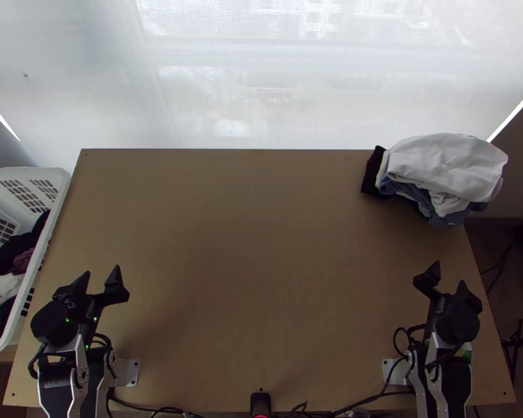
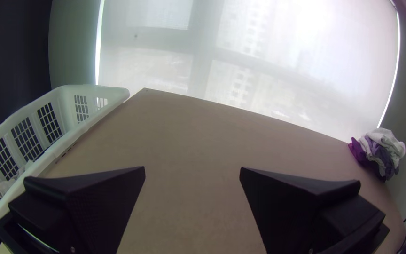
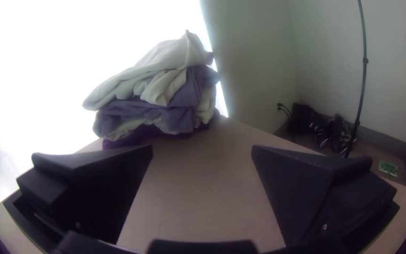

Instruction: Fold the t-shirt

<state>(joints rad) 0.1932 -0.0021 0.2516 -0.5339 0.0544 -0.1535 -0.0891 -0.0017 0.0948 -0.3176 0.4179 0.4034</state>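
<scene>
Pile of clothes point(image 1: 436, 182) at the far right corner of the counter point(image 1: 254, 244); which garment is the t-shirt cannot be told. The pile's long axis runs roughly parallel to the far edge, and its right end reaches past the corner in the top view. Uppermost lies a bunched white cloth point(image 1: 446, 160), its length likewise running from left to right. Beneath it, blue-grey cloth point(image 1: 443, 221) shows toward the near side and black cloth point(image 1: 373, 174) at the left end; these layers crowd the underside of the white one. Nearer on the right stands the right gripper point(image 1: 449, 273), its jaws released and set wide apart, well short of the pile. At the near left, the left gripper point(image 1: 102, 272) likewise has its jaws parted, with the counter seen between them. Just beside the counter's left edge is a white slotted basket point(image 1: 56, 187), holding dark, purplish and pale garments point(image 1: 10, 251). A pale blind point(image 1: 261, 97) hangs beyond the far edge; a thin dark pole point(image 3: 363, 84) stands past the right side, and cables point(image 1: 380, 397) run along the near edge.
</scene>
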